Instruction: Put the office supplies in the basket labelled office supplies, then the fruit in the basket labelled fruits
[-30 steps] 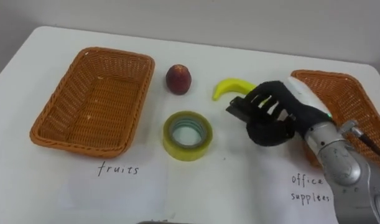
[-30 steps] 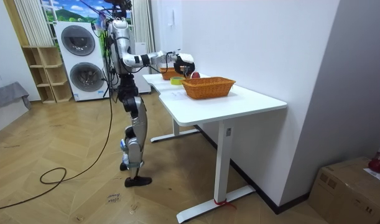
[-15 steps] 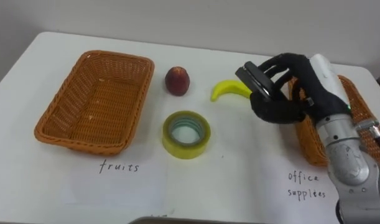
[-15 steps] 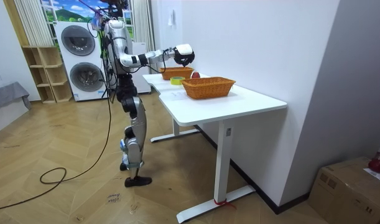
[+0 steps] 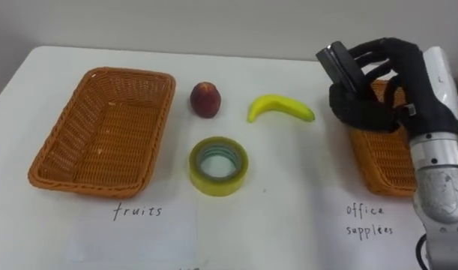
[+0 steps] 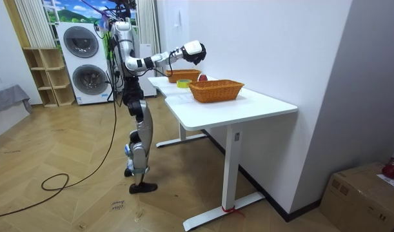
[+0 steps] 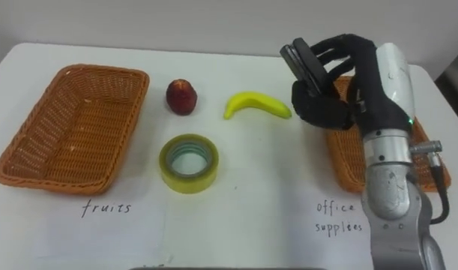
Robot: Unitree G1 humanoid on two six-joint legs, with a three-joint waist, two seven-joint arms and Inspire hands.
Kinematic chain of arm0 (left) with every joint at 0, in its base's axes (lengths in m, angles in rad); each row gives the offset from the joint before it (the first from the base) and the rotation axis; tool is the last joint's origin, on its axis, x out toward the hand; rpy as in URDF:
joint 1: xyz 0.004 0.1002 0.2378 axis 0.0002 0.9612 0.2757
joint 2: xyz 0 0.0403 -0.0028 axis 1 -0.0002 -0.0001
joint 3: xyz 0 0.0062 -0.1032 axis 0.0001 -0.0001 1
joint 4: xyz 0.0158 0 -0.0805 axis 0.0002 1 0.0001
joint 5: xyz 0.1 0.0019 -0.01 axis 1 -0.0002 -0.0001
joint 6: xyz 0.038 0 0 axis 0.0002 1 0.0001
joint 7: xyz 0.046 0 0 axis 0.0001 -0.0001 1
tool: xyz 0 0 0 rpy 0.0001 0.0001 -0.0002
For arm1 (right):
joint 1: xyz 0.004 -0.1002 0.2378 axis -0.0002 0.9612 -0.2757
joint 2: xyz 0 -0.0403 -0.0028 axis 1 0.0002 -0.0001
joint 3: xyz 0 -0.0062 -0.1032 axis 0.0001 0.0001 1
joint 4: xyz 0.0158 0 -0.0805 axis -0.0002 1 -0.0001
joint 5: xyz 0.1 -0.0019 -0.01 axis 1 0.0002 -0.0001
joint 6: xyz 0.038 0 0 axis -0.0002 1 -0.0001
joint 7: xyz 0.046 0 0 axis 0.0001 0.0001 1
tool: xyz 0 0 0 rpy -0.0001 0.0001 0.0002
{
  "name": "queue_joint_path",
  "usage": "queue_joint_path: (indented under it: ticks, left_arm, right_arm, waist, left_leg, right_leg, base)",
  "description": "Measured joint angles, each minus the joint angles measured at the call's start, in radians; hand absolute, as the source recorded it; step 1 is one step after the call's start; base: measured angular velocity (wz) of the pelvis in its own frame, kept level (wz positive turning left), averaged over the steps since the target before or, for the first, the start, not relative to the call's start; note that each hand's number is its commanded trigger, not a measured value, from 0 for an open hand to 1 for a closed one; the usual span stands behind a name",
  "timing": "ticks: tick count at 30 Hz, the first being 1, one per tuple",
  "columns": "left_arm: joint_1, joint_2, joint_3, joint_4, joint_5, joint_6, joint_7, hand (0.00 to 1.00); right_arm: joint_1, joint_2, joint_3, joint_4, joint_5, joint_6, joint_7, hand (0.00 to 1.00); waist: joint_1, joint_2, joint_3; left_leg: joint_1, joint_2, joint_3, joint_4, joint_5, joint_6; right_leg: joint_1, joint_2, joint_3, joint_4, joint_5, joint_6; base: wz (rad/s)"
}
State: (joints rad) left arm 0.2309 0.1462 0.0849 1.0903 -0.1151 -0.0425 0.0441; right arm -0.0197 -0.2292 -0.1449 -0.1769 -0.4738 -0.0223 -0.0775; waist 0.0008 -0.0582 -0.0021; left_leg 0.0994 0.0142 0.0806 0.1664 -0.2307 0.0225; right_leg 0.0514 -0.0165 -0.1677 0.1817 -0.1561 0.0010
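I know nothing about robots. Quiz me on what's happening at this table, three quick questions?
1. True or false: the left basket is empty.
2. The right hand is: A open, B shut on a dark object, C shut on nothing.
3. How many fruits lie on the table?
Key: 1 true. 2 B. 3 two: the banana and a red fruit.

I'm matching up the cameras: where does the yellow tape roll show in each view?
Left eye view: the tape roll lies lower centre, below the red fruit, right of the fruits basket.
Right eye view: left of centre, again right of that basket.
Room view: a small yellow-green spot on the table, in front of the fruits basket.
Shared landmark: the fruits basket.
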Motion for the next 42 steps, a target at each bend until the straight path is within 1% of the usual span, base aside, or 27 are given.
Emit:
queue_joint_path:
  ticks: [4, 6, 8, 9, 12, 17, 19, 24, 35, 39, 42]
  left_arm:
    - [0.007, 0.002, 0.015, 0.000, -0.001, 0.000, -0.009, 0.00]
    - [0.013, 0.004, 0.019, 0.000, -0.001, 0.000, -0.009, 0.00]
    - [0.019, 0.010, 0.019, 0.000, -0.001, 0.001, -0.009, 0.00]
    - [0.023, 0.013, 0.019, -0.001, -0.002, 0.001, -0.010, 0.00]
    - [0.028, 0.020, 0.015, -0.004, -0.003, 0.001, -0.009, 0.00]
    - [0.029, 0.021, 0.012, -0.011, -0.001, 0.002, -0.009, 0.00]
    - [0.029, 0.021, 0.012, -0.014, -0.001, 0.002, -0.009, 0.00]
    - [0.029, 0.024, 0.020, -0.027, -0.001, 0.002, -0.010, 0.00]
    - [0.033, 0.023, 0.032, -0.024, -0.003, 0.006, -0.011, 0.00]
    - [0.040, 0.023, 0.034, -0.032, -0.003, 0.006, -0.007, 0.00]
    - [0.042, 0.021, 0.034, -0.032, -0.002, 0.006, -0.004, 0.00]
  right_arm:
    - [0.003, -0.002, -0.007, 0.006, 0.060, 0.002, -0.004, 1.00]
    - [0.012, -0.002, -0.007, 0.012, 0.093, 0.003, -0.005, 1.00]
    - [0.018, -0.003, -0.007, 0.023, 0.116, 0.003, -0.007, 1.00]
    - [0.025, -0.003, -0.007, 0.035, 0.124, 0.003, -0.007, 1.00]
    - [0.027, -0.004, -0.007, 0.083, 0.159, 0.016, -0.010, 1.00]
    - [0.027, -0.005, -0.011, 0.120, 0.161, 0.021, -0.027, 1.00]
    - [0.026, -0.005, -0.021, 0.120, 0.161, 0.021, -0.042, 1.00]
    - [0.026, -0.005, -0.035, 0.120, 0.163, 0.021, -0.063, 1.00]
    - [0.031, -0.005, -0.035, 0.144, 0.185, 0.021, -0.064, 1.00]
    - [0.032, -0.006, -0.036, 0.203, 0.199, 0.020, -0.065, 1.00]
    - [0.054, -0.006, -0.037, 0.239, 0.197, 0.020, -0.064, 1.00]
  waist:
    - [-0.011, -0.005, 0.0023]
    - [-0.016, -0.012, -0.0004]
    - [-0.018, -0.019, -0.0001]
    - [-0.018, -0.024, -0.0015]
    - [-0.022, -0.030, -0.0048]
    - [-0.022, -0.030, -0.0032]
    - [-0.021, -0.032, 0.0008]
    - [-0.021, -0.039, 0.0055]
    - [-0.021, -0.043, 0.0031]
    - [-0.022, -0.042, 0.0010]
    - [-0.022, -0.040, 0.0001]
  left_leg:
    - [0.000, 0.000, 0.000, 0.001, 0.000, 0.000]
    - [0.000, 0.000, 0.000, 0.003, 0.000, 0.000]
    - [0.000, 0.000, 0.000, 0.004, 0.000, 0.000]
    - [0.000, 0.000, 0.000, 0.004, 0.000, 0.000]
    - [-0.001, 0.000, -0.002, 0.000, 0.000, 0.000]
    - [-0.001, 0.000, -0.002, -0.001, 0.000, 0.000]
    - [-0.001, 0.000, -0.002, 0.000, 0.000, 0.000]
    - [-0.002, 0.000, -0.002, -0.003, 0.000, 0.000]
    - [0.000, 0.000, -0.001, 0.000, 0.000, 0.000]
    - [-0.001, 0.000, -0.001, 0.002, 0.000, 0.000]
    - [-0.001, 0.001, -0.002, 0.000, 0.000, -0.001]
  right_leg:
    - [0.001, -0.001, -0.005, 0.001, 0.000, 0.000]
    - [0.002, -0.001, -0.005, 0.003, 0.000, 0.000]
    - [0.002, -0.002, -0.006, 0.004, 0.000, 0.000]
    - [0.002, -0.002, -0.006, 0.005, 0.000, 0.000]
    - [0.003, -0.003, -0.012, 0.006, 0.000, 0.000]
    - [0.001, -0.002, -0.014, 0.006, 0.000, 0.000]
    - [0.000, -0.002, -0.016, 0.006, 0.000, 0.000]
    - [-0.002, -0.002, -0.026, 0.004, 0.000, 0.000]
    - [0.001, -0.003, -0.026, 0.003, 0.000, 0.000]
    - [0.002, -0.003, -0.026, 0.004, 0.000, 0.000]
    - [0.002, -0.002, -0.027, 0.004, 0.000, -0.001]
  base:
    - [0.00]
    - [0.00]
    - [0.00]
    - [0.00]
    - [0.00]
    - [0.00]
    - [0.00]
    - [0.00]
    - [0.00]
    - [0.00]
    - [0.00]
